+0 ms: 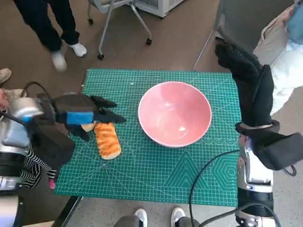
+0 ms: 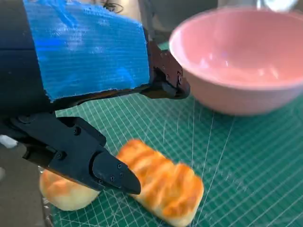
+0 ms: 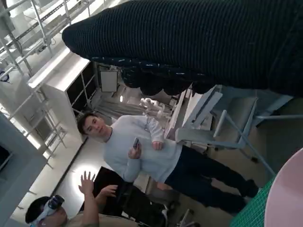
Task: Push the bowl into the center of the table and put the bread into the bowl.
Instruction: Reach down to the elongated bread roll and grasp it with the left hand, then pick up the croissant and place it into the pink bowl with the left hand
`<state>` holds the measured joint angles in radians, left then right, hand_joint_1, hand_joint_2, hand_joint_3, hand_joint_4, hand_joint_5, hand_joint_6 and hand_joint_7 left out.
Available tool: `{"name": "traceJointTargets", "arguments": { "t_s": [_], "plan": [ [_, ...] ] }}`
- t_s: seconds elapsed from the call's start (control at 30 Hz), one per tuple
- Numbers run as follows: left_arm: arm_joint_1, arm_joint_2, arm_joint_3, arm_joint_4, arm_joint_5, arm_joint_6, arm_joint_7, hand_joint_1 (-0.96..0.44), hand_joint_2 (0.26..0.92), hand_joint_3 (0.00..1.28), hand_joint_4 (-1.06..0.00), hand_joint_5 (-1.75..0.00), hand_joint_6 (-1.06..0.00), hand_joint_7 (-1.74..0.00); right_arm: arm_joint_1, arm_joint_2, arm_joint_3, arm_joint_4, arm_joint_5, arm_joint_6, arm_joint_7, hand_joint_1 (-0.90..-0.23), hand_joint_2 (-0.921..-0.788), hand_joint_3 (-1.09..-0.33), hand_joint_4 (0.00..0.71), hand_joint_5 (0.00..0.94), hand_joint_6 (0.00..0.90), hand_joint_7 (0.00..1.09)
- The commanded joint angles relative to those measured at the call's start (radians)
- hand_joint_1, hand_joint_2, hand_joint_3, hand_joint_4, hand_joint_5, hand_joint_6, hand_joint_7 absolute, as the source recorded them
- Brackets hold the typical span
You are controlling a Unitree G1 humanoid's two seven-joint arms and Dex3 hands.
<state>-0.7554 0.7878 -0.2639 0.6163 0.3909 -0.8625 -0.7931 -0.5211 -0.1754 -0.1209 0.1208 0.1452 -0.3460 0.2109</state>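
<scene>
The pink bowl (image 1: 174, 118) stands empty on the green cutting mat (image 1: 165, 175), a little right of the middle. The golden striped bread (image 1: 108, 140) lies flat on the mat to the bowl's left. My left hand (image 1: 83, 116) hovers over the bread's far end with fingers spread, holding nothing. In the left wrist view one black finger (image 2: 109, 172) crosses in front of the bread (image 2: 163, 184), with a paler piece (image 2: 61, 194) beside it and the bowl (image 2: 241, 71) beyond. My gloved right hand (image 1: 251, 80) is raised above the table's right edge, fingers extended and empty.
A chair's legs (image 1: 106, 28) stand behind the table. A person's feet (image 1: 66, 52) are at the back left, shoes (image 1: 158, 215) at the front edge. A black cable (image 1: 208, 170) crosses the mat's front right. The right wrist view shows people (image 3: 142, 151) under the glove (image 3: 199, 42).
</scene>
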Motion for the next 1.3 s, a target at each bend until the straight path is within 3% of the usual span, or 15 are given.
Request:
{"name": "traceJointTargets", "arguments": {
  "t_s": [0.03, 0.6, 0.73, 0.87, 0.9, 0.93, 0.97, 1.0, 1.1, 1.3],
  "plan": [
    [-0.012, -0.022, -0.050, 0.072, 0.070, -0.046, 0.058, -0.09, 0.723, 0.00, -0.31, -0.01, -0.44, -0.02, 0.040, -0.003, -0.005, -0.011, 0.012, 0.016, 0.004, -0.789, -0.921, -0.667, 0.230, 0.005, 0.102, 0.57],
    [-0.066, -0.083, -0.183, 0.269, 0.215, -0.078, 0.170, 0.00, 0.743, 0.01, -0.39, -0.02, -0.47, -0.02, 0.067, -0.013, -0.006, -0.047, 0.002, 0.025, -0.004, -0.760, -0.921, -0.688, 0.218, 0.000, 0.100, 0.57],
    [-0.070, -0.095, -0.207, 0.302, 0.234, -0.085, 0.195, 0.02, 0.771, 0.01, -0.48, -0.03, -0.52, -0.03, 0.068, -0.014, -0.006, -0.038, 0.004, 0.017, 0.002, -0.756, -0.921, -0.700, 0.211, 0.000, 0.091, 0.56],
    [-0.076, -0.096, -0.228, 0.317, 0.265, -0.098, 0.242, 0.02, 0.828, 0.01, -0.65, -0.04, -0.68, -0.07, 0.066, -0.015, -0.006, -0.034, 0.014, 0.020, 0.009, -0.755, -0.921, -0.706, 0.206, 0.000, 0.085, 0.56],
    [-0.077, -0.094, -0.232, 0.319, 0.273, -0.100, 0.254, -0.11, 0.861, 0.06, -0.72, -0.05, -0.66, -0.51, 0.068, -0.015, -0.005, -0.039, 0.012, 0.022, 0.008, -0.755, -0.921, -0.706, 0.204, 0.000, 0.083, 0.56],
    [-0.080, -0.093, -0.236, 0.324, 0.282, -0.108, 0.271, -0.16, 0.873, 0.07, -0.74, -0.05, -0.64, -0.67, 0.069, -0.016, -0.004, -0.042, 0.010, 0.025, 0.007, -0.755, -0.921, -0.706, 0.203, 0.000, 0.082, 0.56],
    [-0.083, -0.093, -0.240, 0.329, 0.288, -0.113, 0.283, -0.10, 0.890, 0.09, -0.69, -0.44, -0.65, -0.89, 0.069, -0.017, -0.004, -0.044, 0.009, 0.026, 0.006, -0.755, -0.921, -0.706, 0.202, 0.000, 0.080, 0.55],
    [-0.089, -0.089, -0.242, 0.332, 0.294, -0.122, 0.299, -0.07, 0.901, 0.10, -0.64, -0.68, -0.65, -1.03, 0.070, -0.018, -0.004, -0.046, 0.007, 0.029, 0.004, -0.755, -0.921, -0.706, 0.202, 0.000, 0.079, 0.55],
    [-0.104, -0.079, -0.244, 0.333, 0.301, -0.139, 0.326, -0.02, 0.912, 0.06, -0.68, -0.91, -0.69, -1.15, 0.073, -0.021, -0.004, -0.052, 0.000, 0.031, 0.000, -0.755, -0.921, -0.706, 0.204, 0.002, 0.078, 0.55],
    [-0.127, -0.058, -0.202, 0.293, 0.204, -0.154, 0.269, 0.00, 0.914, 0.03, -0.73, -1.03, -0.71, -1.15, 0.074, -0.022, -0.005, -0.051, 0.002, 0.040, -0.002, -0.755, -0.921, -0.707, 0.216, 0.008, 0.079, 0.55]
  ]
}}
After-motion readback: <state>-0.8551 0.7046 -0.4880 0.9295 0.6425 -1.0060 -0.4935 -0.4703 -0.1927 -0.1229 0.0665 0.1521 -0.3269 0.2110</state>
